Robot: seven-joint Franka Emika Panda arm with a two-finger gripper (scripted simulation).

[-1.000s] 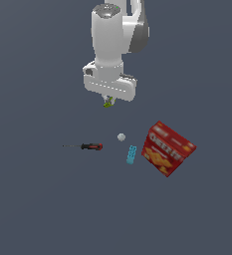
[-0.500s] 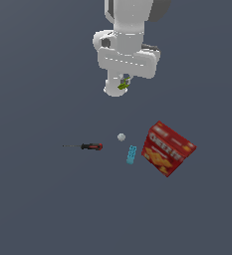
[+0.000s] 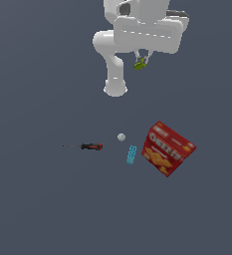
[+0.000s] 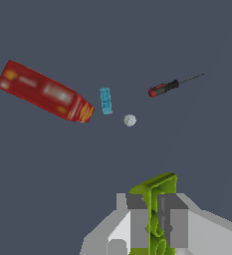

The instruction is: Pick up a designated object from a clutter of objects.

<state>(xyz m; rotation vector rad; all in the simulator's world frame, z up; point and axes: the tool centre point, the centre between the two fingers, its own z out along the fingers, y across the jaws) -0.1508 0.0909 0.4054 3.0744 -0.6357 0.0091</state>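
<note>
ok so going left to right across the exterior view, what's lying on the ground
screwdriver → grey ball → teal block → red box

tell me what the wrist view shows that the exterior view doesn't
Only the wrist view shows the grip up close: the gripper fingers clamp both sides of the yellow-green piece, whose open frame-like shape is plain.

Only the exterior view shows the arm's white body and base, and the piece as a tiny speck held high above the floor under the gripper.

Both show the red box, teal block, grey ball and screwdriver lying apart on the floor.
</note>
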